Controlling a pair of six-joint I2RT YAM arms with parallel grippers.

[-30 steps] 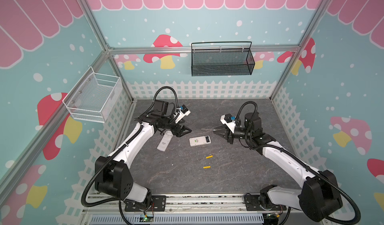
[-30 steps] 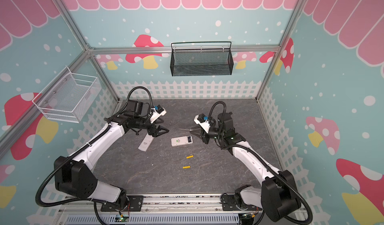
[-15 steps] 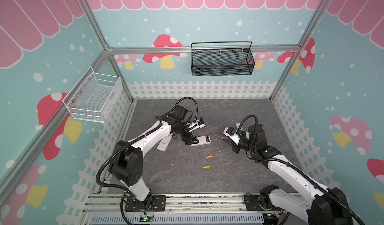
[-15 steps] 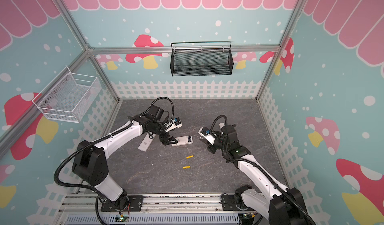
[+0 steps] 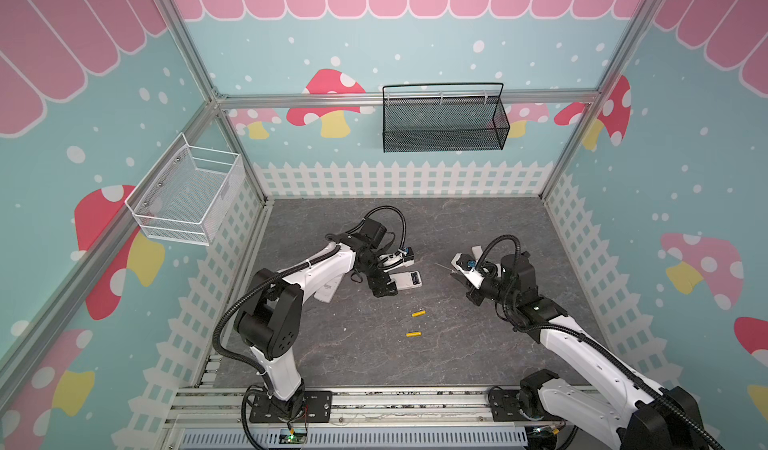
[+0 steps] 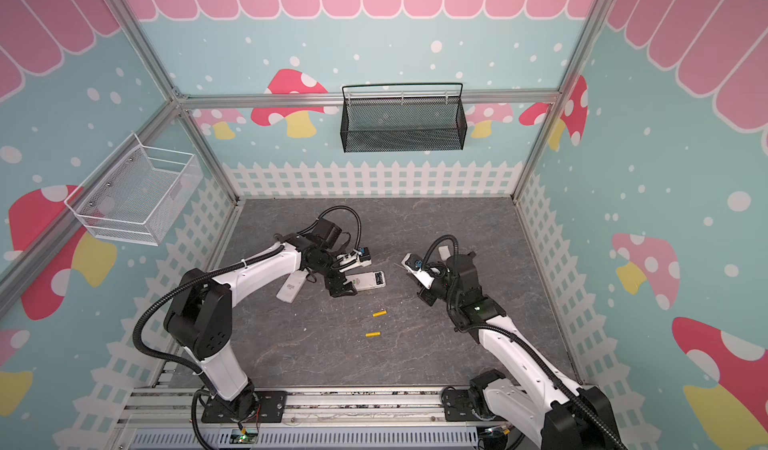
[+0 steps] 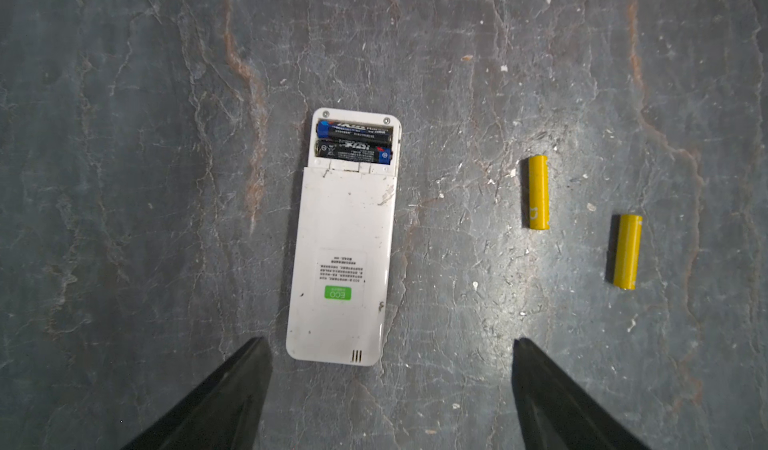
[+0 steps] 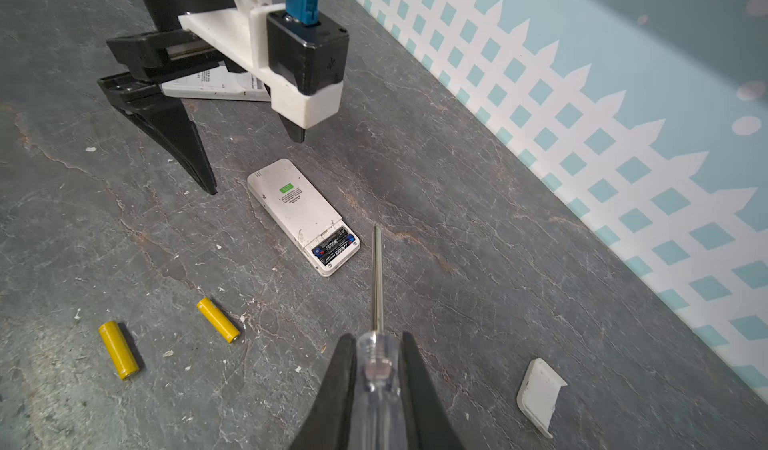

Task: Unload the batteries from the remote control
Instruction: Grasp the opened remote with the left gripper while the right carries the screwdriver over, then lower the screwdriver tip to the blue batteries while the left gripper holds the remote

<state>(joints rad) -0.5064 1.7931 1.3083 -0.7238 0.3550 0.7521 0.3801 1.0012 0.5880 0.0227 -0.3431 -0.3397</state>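
Black batteries [image 7: 353, 151] lie beyond parted left jaws

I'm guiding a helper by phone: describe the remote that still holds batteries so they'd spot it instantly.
On the grey table, look at the middle, just ahead of the open left hand. A white remote lies there back up. Unlike the remote beside the left arm, its end is uncovered, showing two dark batteries.
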